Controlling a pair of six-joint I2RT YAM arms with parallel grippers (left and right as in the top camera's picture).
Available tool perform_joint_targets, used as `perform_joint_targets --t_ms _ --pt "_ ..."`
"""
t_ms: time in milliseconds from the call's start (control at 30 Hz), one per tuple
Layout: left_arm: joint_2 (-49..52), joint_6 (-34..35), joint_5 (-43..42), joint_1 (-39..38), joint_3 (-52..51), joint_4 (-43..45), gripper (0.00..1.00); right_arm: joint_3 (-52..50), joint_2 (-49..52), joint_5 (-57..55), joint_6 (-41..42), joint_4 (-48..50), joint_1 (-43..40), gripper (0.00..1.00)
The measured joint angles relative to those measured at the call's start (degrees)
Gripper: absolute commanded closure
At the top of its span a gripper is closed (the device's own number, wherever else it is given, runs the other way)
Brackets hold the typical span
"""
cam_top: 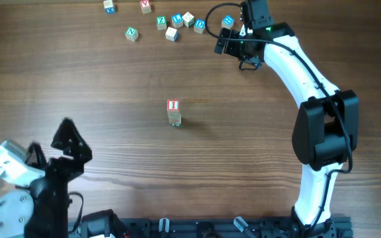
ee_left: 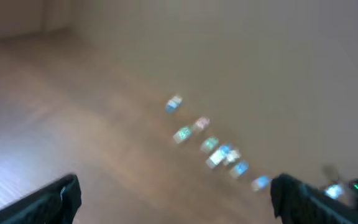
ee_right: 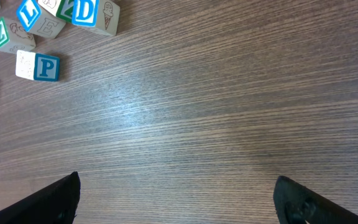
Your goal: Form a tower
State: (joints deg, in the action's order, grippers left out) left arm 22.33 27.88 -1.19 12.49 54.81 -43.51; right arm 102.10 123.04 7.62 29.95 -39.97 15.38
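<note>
At the middle of the desk (cam_top: 98,79), one tower (cam_top: 172,112) stands alone, a red letter I on its top face. From overhead it looks about two cubes high, though I cannot count its layers for certain. Along the far edge lie nine loose cubes (cam_top: 171,34), well apart from the tower.

Both claws are released and carry nothing. The right claw (ee_right: 176,186) hovers with its jaws spread wide over bare wood near the blue P cube (ee_right: 38,66). The left claw (ee_left: 176,186) hangs at its own near corner, far from every cube.

I judge the step in hand to be fetching another cube for the tower. The next move calls for the right claw to line up over a single cube, probably the P since it sits a little apart from its neighbours. It then needs to straddle that cube squarely and clench without nudging the others.
</note>
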Motion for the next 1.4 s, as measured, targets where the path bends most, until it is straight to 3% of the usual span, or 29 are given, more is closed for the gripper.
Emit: perform_joint_targets --t_ms 133,367,667,1133,1400 --pt "-4.5 0.0 -5.3 -0.5 -8.2 22.6 0.00 0.0 0.0 0.0 0.0 0.0 0.0 0.00" --pt "-13.7 0.0 -8.3 -3.8 -23.2 50.4 0.00 0.0 0.0 0.0 0.0 0.0 0.0 0.00" --pt "-21.2 0.0 -8.3 -3.8 -39.6 72.7 0.00 0.0 0.0 0.0 0.0 0.0 0.0 0.00" --pt "-21.6 0.0 -6.6 -4.5 -53.2 72.6 0.00 0.0 0.0 0.0 0.0 0.0 0.0 0.00" --pt "-21.7 -0.1 -4.5 -4.5 -54.3 41.9 0.00 0.0 0.0 0.0 0.0 0.0 0.0 0.00"
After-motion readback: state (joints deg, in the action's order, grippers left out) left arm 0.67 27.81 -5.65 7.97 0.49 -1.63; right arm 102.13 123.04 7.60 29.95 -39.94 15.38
